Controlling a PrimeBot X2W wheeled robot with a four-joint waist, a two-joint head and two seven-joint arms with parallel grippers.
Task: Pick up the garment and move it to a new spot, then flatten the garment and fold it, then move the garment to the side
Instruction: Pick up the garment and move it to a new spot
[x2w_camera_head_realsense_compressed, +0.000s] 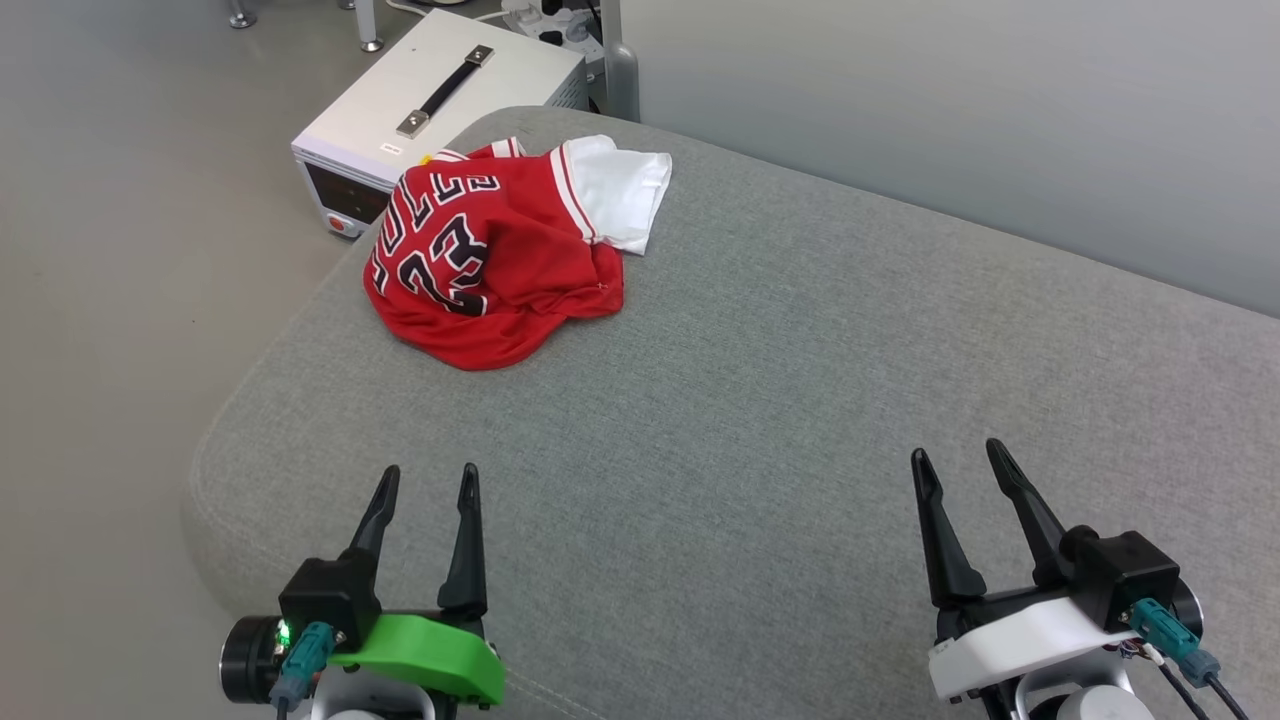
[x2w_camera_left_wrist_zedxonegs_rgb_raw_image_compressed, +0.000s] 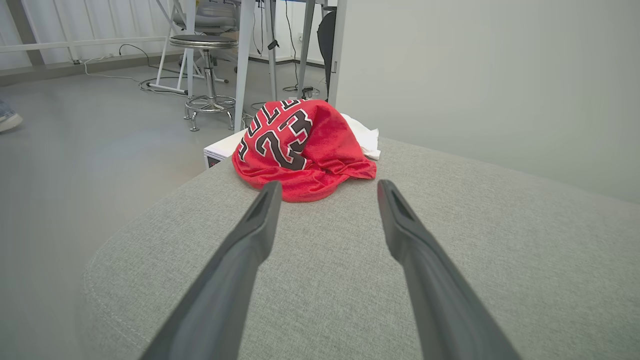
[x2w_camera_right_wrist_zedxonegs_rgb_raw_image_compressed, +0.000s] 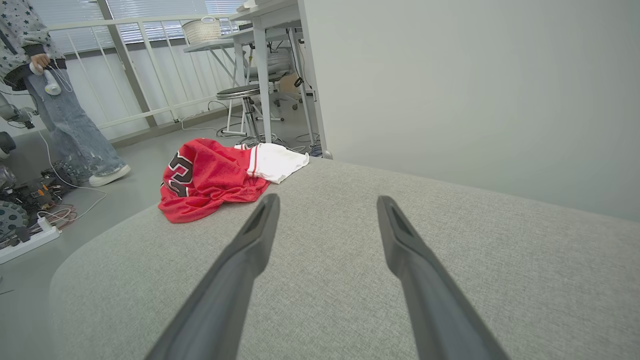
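Loosely bunched, the garment (x2w_camera_head_realsense_compressed: 490, 270), a red jersey showing the number 23, lies at 11 o'clock on the grey cushion (x2w_camera_head_realsense_compressed: 760, 400) in the head view, near its far rounded corner. 1 white sleeve spills toward 2 o'clock. The left gripper (x2w_camera_head_realsense_compressed: 429, 470) at 7 o'clock and the right gripper (x2w_camera_head_realsense_compressed: 955, 450) at 5 o'clock have their fingers spread, holding nothing, well apart from the garment. A white case (x2w_camera_head_realsense_compressed: 440, 95) with a black handle stands on the floor beyond, at 11 o'clock.
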